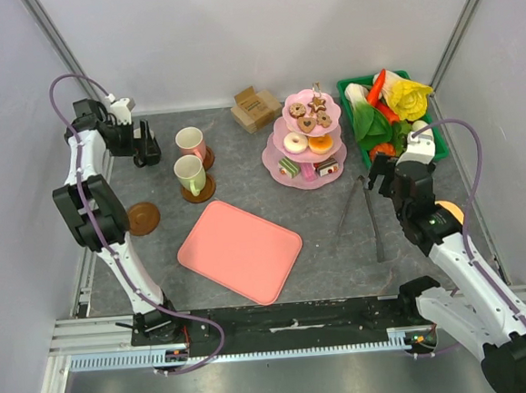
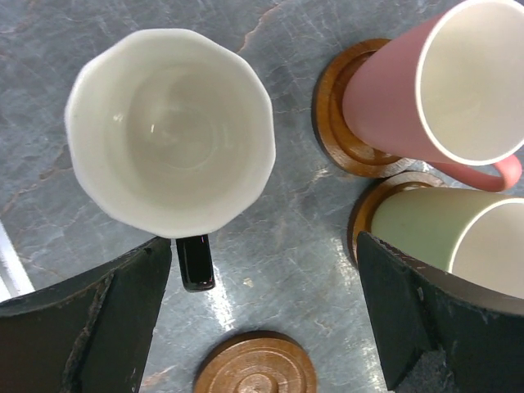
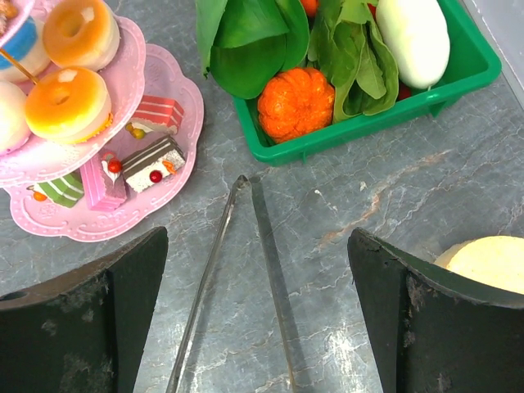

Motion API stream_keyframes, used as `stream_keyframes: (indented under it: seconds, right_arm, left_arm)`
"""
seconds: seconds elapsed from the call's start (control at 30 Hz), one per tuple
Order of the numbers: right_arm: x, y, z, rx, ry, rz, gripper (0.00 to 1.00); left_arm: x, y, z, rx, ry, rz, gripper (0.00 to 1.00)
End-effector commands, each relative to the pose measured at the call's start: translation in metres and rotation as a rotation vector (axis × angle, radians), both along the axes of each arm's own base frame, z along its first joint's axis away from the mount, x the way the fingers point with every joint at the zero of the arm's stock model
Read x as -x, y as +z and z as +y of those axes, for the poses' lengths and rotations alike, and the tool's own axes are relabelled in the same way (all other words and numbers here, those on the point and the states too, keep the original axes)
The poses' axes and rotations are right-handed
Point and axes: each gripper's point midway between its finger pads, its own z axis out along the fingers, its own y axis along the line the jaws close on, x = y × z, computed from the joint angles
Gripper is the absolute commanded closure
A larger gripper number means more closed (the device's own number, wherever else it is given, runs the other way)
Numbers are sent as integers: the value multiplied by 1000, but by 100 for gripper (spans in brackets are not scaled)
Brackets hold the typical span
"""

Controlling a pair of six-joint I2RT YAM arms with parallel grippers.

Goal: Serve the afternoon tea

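Hovering over the black mug (image 2: 170,135), the left gripper (image 2: 262,246) is seen with jaws spread wide and nothing held. Only the mug's white inside and black handle are shown from the wrist view. The mug is stood upright on the table (image 1: 341,263), far left. Just beside it the pink mug (image 1: 189,142) and the pale green mug (image 1: 189,173) are each set on a brown coaster (image 2: 336,123). A third coaster (image 1: 143,218) is left bare, nearer the arm bases.

The right gripper (image 3: 255,237) is likewise held fully open and empty, above metal tongs (image 3: 274,278) laid flat on the table. The toy pastries are kept on a pink tiered stand (image 1: 266,158) at centre back: cookies on the top tier, donuts (image 3: 67,105) on the middle tier, cake slices (image 3: 151,164) on the bottom tier.

A green bin (image 3: 368,123) of toy vegetables (image 3: 296,102) is placed right of the stand, apart from it. A flat pink tray (image 1: 240,250) is laid in the middle of the table, and a small cardboard box (image 1: 254,108) is seen at the back wall. A pale round item (image 3: 491,262) is glimpsed at the right edge and cannot be identified.
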Motion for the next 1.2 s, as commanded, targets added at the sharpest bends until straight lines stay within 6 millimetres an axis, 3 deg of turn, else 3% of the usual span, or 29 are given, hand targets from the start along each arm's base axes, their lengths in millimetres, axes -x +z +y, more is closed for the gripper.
stream_keyframes:
  seconds: [0.0,0.1,0.2,0.3,0.43,0.53,1.0,1.17]
  right_arm:
    - [-4,19,1,-20,5,-78,2]
    - [-4,20,1,-23,5,-84,2]
    - [-3,20,1,-24,3,-87,2]
    - [-3,20,0,-21,-1,-87,2]
    - [-2,22,-1,-23,-4,-95,2]
    - [-1,24,-1,-24,-5,-100,2]
    - [0,26,-3,-23,-16,-108,2]
    - [0,26,-3,-23,-16,-111,2]
  left_arm:
    - [3,27,-8,26,66,-24,1]
    - [-1,19,12,-50,178,-8,1]
    - [-5,17,17,-55,226,-16,5]
    - [-9,13,19,-62,250,-10,17]
    - [-10,3,19,-83,255,9,42]
    - [-12,-2,15,-94,250,13,51]
    - [-15,-24,24,-203,305,60,51]
    - [-17,-23,25,-215,318,57,50]
